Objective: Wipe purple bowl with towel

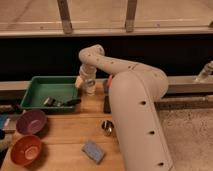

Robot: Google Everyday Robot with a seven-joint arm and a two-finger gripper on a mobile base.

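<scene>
Tool (88,80) at green tray's (37,85) right edge, over whitish towel (90,88); grip state: can't tell. Towel soft, light: pinch bunched top folds. Purple bowl (31,121) front-left on bench (70,131), well apart.

Cream-white rounded arm segments (136,102) with dark holes, tapering to a pale end effector (88,85) beside the green tray (44,89).

I stood in what looked like a test lab: wooden table (65,134), speckled floor (192,135) at right, dark wall (40,56) with metal posts (64,17) along the top. My gripper (89,86) hung beside the green tray (36,80).
</scene>
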